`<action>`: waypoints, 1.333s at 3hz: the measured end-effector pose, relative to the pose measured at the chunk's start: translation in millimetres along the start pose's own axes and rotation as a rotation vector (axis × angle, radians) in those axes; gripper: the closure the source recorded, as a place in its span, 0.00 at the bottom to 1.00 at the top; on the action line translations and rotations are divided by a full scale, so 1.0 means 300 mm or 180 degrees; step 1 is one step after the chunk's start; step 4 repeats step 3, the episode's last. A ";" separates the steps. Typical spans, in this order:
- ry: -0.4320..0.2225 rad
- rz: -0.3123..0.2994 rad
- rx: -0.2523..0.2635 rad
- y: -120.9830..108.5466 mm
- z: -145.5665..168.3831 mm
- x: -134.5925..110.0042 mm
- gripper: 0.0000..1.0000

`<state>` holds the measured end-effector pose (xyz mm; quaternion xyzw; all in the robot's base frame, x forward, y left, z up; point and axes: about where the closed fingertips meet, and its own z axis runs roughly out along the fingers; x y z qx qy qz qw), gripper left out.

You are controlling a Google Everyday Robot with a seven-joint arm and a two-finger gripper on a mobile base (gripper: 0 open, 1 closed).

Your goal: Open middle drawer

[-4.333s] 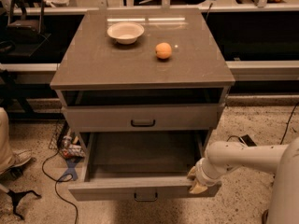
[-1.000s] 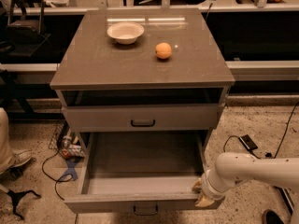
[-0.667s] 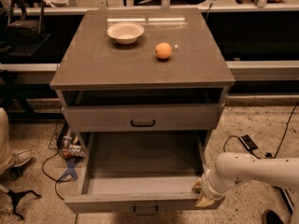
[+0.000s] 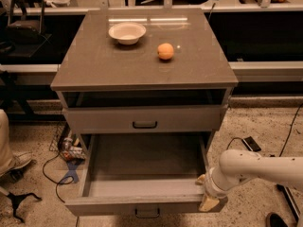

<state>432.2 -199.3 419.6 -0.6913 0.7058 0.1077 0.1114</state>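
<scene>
A grey cabinet stands in the middle of the view, and everything else is placed from it. The middle drawer sits below the cabinet's top drawer and is pulled far out toward the camera, so its bare grey floor and side walls are open to view. Its small black handle shows on the front panel at the bottom edge of the view. The top drawer has a similar black handle in the middle of its front, with a dark gap between that front and the cabinet's top.

The gripper is at the front right corner of the pulled-out drawer, right against the end of the front panel. It is spread wide. The white arm reaches in to it from the cabinet's right side.

On the cabinet's top, a white bowl sits toward the back left, and an orange lies near the middle, apart from the bowl. On the floor left of the cabinet lie loose cables; on the floor to its right lies a small flat black device
</scene>
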 end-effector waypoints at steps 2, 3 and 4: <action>-0.0013 0.0029 0.0136 -0.038 -0.115 -0.016 0.00; 0.0037 0.0163 0.0444 -0.080 -0.283 0.004 0.00; 0.0037 0.0163 0.0444 -0.080 -0.283 0.004 0.00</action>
